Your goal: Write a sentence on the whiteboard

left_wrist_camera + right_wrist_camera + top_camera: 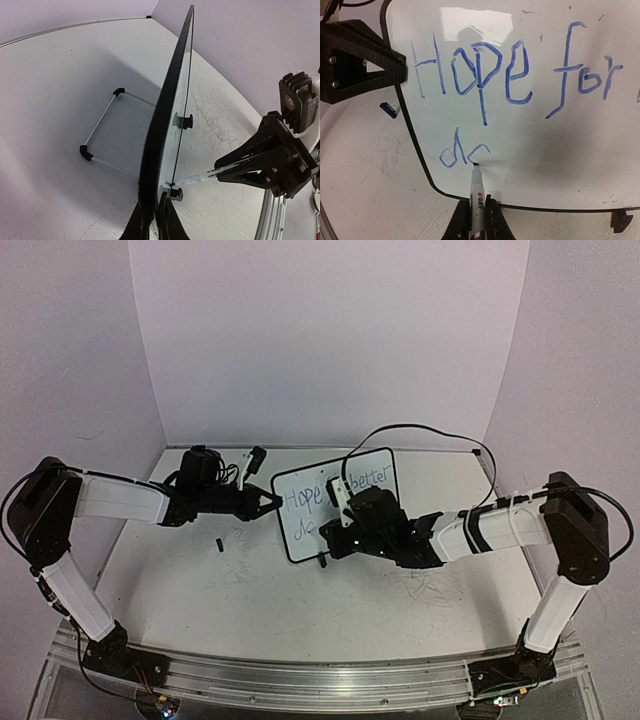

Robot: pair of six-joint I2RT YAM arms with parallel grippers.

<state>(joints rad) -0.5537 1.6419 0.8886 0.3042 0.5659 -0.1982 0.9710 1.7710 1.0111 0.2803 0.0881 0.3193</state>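
- Whiteboard [300, 530]: on the table [200, 590] at the centre of the top view, between the two arms. The left wrist view shows it edge-on, leaning back.
- Left gripper [154, 220]: bottom centre of the left wrist view. Jaws are clamped on the board's black frame at its left edge.
- Right gripper [477, 222]: bottom centre of the right wrist view. Jaws are clamped on a marker [476, 192].
- Marker: tip touches the board's writing face, just right of the last blue stroke on the lower line.
- Sentence [512, 75]: blue handwriting. The upper line reads "Hope for" in the right wrist view, and "better" shows at the board's upper right in the top view. The lower line holds only a "d" and an unfinished, open curve.
- Wire stand [100, 135]: thin rods with black corners, reaching from the board's foot across the table on the back side.
- Small dark piece [217, 543]: on the table, left of the board and apart from it.
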